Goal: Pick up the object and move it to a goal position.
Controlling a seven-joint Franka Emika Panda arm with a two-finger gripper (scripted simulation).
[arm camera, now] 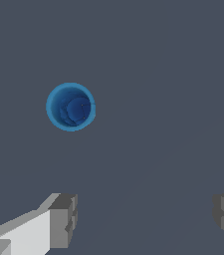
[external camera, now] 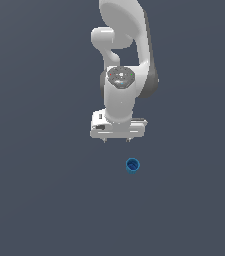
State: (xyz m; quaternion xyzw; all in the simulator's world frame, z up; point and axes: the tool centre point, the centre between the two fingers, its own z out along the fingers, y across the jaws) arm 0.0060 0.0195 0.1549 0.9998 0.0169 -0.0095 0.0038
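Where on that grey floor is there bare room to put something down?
Nearly everywhere: the grey surface is bare on all sides of the small blue cup. The only occupied spots are the cup itself and the patch beneath the open gripper, which hangs apart from it.

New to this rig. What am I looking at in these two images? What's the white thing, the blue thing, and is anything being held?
Both are simulator renders of one moment. The white machine is a single robot arm; at its end is the gripper, a two-fingered clamp. The exterior view comes from a camera off the arm and shows the whole scene. The wrist view comes from a camera mounted on the arm's wrist, looking past the grey fingertips at the plain dark grey surface.

The only item on that surface is the blue cup, a small round open cylinder with a darker centre, seen close up in the wrist view. It is what the arm must pick up and carry to a goal position; no goal marker shows in either picture.

Nothing is held. The fingers stand wide apart with only bare surface between them, and the cup lies clear of the gripper, untouched.
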